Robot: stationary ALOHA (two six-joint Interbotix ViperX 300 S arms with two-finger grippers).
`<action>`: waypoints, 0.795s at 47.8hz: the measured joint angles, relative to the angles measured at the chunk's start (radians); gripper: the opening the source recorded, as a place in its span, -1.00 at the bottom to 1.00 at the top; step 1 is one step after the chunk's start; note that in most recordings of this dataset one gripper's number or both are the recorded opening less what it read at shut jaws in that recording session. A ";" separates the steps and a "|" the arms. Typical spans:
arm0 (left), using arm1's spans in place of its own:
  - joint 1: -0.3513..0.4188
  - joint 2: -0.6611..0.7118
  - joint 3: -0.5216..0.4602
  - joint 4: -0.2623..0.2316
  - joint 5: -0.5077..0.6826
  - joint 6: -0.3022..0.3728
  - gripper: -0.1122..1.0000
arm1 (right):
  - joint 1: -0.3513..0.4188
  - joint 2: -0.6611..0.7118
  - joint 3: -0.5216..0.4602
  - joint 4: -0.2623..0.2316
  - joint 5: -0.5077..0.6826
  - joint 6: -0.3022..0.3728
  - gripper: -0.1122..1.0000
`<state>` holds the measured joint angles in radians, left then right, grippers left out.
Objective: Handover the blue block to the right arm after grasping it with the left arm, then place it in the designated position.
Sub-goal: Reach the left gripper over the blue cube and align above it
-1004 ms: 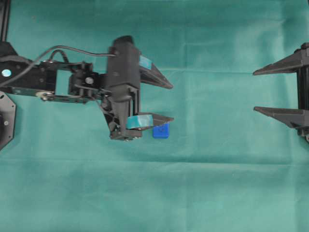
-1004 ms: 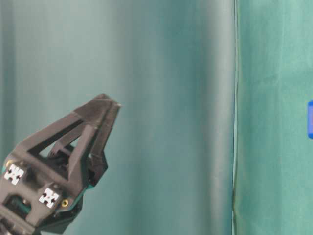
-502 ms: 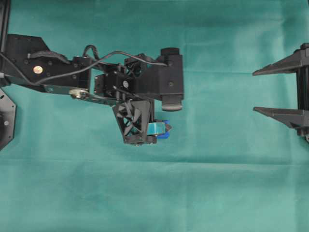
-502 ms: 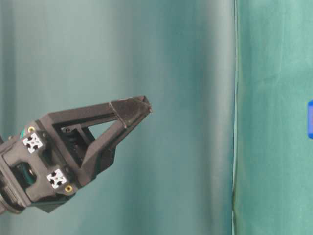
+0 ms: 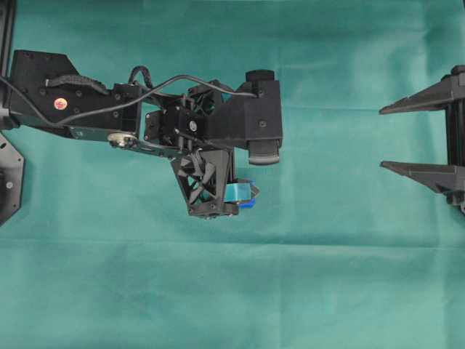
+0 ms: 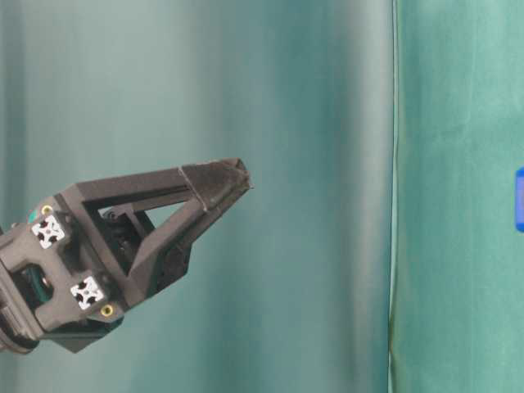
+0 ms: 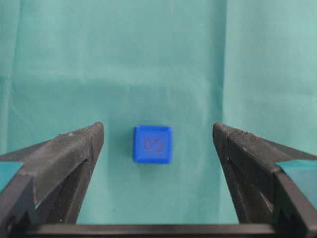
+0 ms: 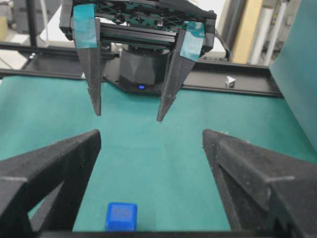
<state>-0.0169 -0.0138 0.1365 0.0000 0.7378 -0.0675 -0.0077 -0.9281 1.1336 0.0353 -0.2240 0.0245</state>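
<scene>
block (image 7: 152, 144) between left fingers (image 7: 69, 153) (untouched), on cloth (image 7: 148, 59)

Dark marking on the blue block, looks like C0.

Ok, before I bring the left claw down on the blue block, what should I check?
1. Left claw open: ok, jaws spread wide.
2. Blue block centred between the jaws: ok in the left wrist view.
3. Block faces square to the jaws: ok, roughly parallel.
4. Claw at block height: not ok, the right wrist view shows its tips hanging above the cloth.
5. Right claw open and out of the way: ok, at the right edge of the overhead view.
6. Designated position marks located: cannot tell, no view shows them.
</scene>
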 measured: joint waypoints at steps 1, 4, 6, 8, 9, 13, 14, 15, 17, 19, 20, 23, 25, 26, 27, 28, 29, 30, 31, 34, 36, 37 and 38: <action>0.000 -0.002 0.000 0.002 0.000 0.002 1.00 | 0.000 0.000 0.000 0.002 0.000 0.000 0.90; -0.002 0.000 0.000 0.000 0.000 0.002 1.00 | 0.000 0.000 0.000 0.000 0.000 0.000 0.90; 0.000 -0.002 0.000 0.000 -0.002 0.002 1.00 | 0.000 0.000 0.000 0.002 0.000 0.000 0.90; -0.002 0.000 0.000 0.002 0.000 0.002 1.00 | 0.000 0.000 0.000 0.002 0.000 0.000 0.90; -0.002 0.000 0.000 0.000 0.000 0.002 1.00 | 0.000 0.000 0.000 0.000 0.002 0.000 0.90; -0.002 -0.002 0.000 0.002 0.000 0.002 1.00 | 0.000 0.000 0.000 0.000 0.000 0.000 0.90; 0.000 -0.002 0.000 0.002 0.000 0.002 1.00 | 0.000 0.000 0.000 0.002 0.000 0.000 0.90; -0.002 0.000 0.000 0.002 0.000 0.000 1.00 | 0.000 0.000 -0.002 0.000 0.000 0.000 0.90; 0.000 0.000 0.000 0.002 0.000 0.002 1.00 | 0.000 0.000 -0.002 0.002 0.000 0.002 0.90; -0.002 -0.002 0.000 0.002 0.000 0.002 1.00 | 0.000 0.000 -0.003 0.002 0.000 0.000 0.90; -0.002 -0.002 0.000 0.002 0.000 0.002 1.00 | 0.000 0.000 -0.003 0.002 0.000 0.000 0.90; -0.002 0.000 0.000 0.002 0.000 0.002 1.00 | 0.000 0.000 -0.005 0.000 0.000 0.000 0.90; -0.002 -0.002 0.000 0.003 0.000 0.002 1.00 | 0.000 0.000 -0.005 0.000 0.000 0.000 0.90; -0.002 0.000 0.000 0.003 -0.002 0.000 1.00 | 0.000 0.002 -0.005 0.000 0.000 0.000 0.90; -0.002 -0.002 0.000 0.003 -0.002 0.002 1.00 | 0.000 0.002 -0.006 0.002 0.000 0.000 0.90; -0.002 -0.002 0.000 0.003 -0.002 0.002 1.00 | 0.000 0.003 -0.006 0.000 0.002 0.000 0.90; -0.002 0.000 0.000 0.003 -0.002 0.002 1.00 | 0.000 0.003 -0.008 0.000 0.000 0.000 0.90; -0.002 -0.002 0.002 0.003 -0.002 0.002 1.00 | 0.000 0.005 -0.008 0.002 0.000 0.000 0.90; -0.002 0.000 0.002 0.003 0.000 0.002 1.00 | 0.000 0.005 -0.008 0.002 0.000 0.000 0.90; -0.002 0.000 0.002 0.003 -0.002 0.002 1.00 | 0.000 0.008 -0.009 0.002 0.000 0.000 0.90; -0.002 -0.002 0.002 0.003 -0.002 0.002 1.00 | 0.000 0.011 -0.011 0.002 0.000 0.000 0.90; -0.002 -0.002 0.002 0.003 -0.002 0.002 1.00 | 0.000 0.011 -0.011 0.002 0.000 0.000 0.90; -0.002 -0.002 0.002 0.003 -0.003 0.002 1.00 | 0.000 0.012 -0.011 0.002 0.000 0.000 0.90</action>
<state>-0.0184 -0.0153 0.1381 0.0031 0.7348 -0.0660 -0.0077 -0.9158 1.1229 0.0368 -0.2240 0.0245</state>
